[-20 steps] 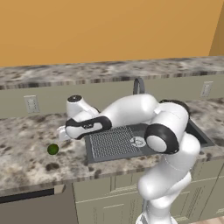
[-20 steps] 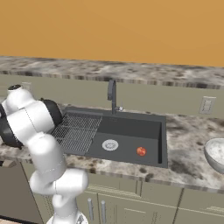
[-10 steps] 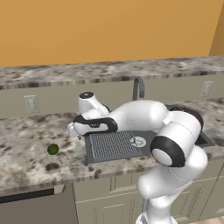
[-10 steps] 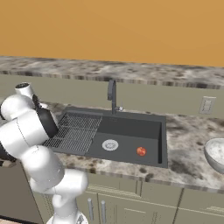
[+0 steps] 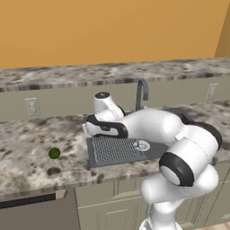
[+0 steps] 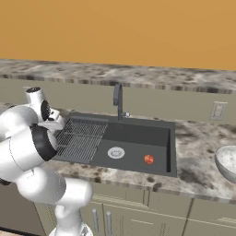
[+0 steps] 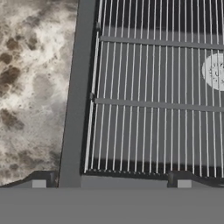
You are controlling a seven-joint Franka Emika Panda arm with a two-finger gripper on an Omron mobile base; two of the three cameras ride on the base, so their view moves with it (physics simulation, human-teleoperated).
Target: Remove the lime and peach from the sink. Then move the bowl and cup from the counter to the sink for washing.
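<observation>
The lime (image 5: 54, 153) lies on the speckled counter, left of the sink (image 6: 171, 138). On the sink's floor, right of the round drain (image 6: 115, 152), rests the peach (image 6: 148, 159). My gripper (image 5: 91, 133) hangs over the sink's left rim, at the edge of the ribbed drainer (image 7: 157, 105). In the hand view its fingertips (image 7: 38, 183) stand wide apart, open, with nothing between them. The bowl (image 6: 227, 161) sits on the counter at the far right. The cup is out of view.
The grey curved faucet (image 6: 118, 99) rises behind the sink's middle. A raised backsplash ledge runs along the wall, with outlets (image 5: 31, 106) on it. The counter's front edge (image 5: 40, 186) is close below the lime.
The arm has swung right, from above the counter near the lime to the sink's left rim. The lime stays on the counter and the jaws stay open.
</observation>
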